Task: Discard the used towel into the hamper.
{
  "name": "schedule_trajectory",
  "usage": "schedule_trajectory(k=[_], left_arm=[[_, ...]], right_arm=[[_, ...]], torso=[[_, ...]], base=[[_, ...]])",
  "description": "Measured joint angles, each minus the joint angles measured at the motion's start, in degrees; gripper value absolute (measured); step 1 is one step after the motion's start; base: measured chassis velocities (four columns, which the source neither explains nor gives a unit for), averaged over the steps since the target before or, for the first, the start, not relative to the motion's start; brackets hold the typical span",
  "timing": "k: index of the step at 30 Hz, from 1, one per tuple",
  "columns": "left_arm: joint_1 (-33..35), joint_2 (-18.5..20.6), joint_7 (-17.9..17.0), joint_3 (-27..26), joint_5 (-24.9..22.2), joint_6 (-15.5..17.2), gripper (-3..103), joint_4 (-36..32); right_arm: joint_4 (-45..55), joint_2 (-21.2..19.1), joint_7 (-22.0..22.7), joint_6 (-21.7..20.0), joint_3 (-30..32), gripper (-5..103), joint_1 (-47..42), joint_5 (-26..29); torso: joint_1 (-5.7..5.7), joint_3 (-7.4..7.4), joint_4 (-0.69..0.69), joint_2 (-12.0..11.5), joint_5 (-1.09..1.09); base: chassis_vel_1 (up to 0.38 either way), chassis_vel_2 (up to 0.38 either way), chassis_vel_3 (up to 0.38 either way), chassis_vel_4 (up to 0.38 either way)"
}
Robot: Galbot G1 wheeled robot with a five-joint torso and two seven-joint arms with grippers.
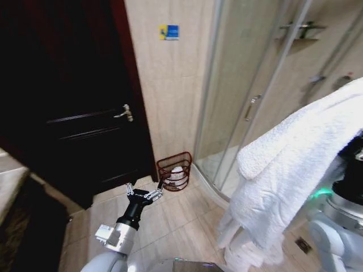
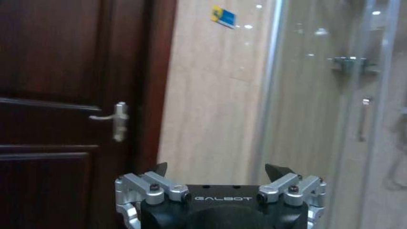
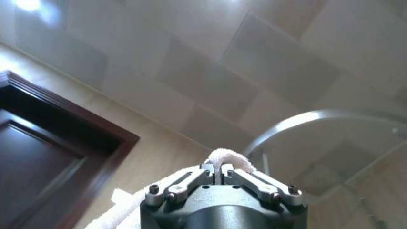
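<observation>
Towel (image 1: 289, 170), white and thick, hangs in long folds from the right gripper (image 3: 218, 168), whose fingers are pinched together on its edge. Hamper (image 1: 174, 171) sits on the floor tiles (image 1: 187, 218) in the corner just beyond the left gripper (image 1: 145, 192), jaws spread wide, beside the dark door (image 1: 74, 96) and shower glass (image 1: 249, 85).

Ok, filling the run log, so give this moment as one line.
right gripper: shut on white terry towel, raised | left gripper: open, idle, low | dark red-brown wire hamper: on floor by shower, ahead
</observation>
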Motion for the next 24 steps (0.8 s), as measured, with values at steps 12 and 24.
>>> schedule_trajectory(k=[12,24], left_arm=[[0.0,0.0,0.0,0.0,0.0,0.0,100,0.0],[0.0,0.0,0.0,0.0,0.0,0.0,100,0.0]], right_arm=[[0.0,-1.1,1.1,-3.1,1.5,4,-0.3,0.1],[0.0,-1.0,1.6,-4.8,1.9,4,-0.5,0.0]], torso=[[0.00,0.00,0.00,0.0,0.01],[0.00,0.00,0.01,0.0,0.00]], base=[[0.119,0.126,0.125,0.119],[0.126,0.123,0.126,0.124]])
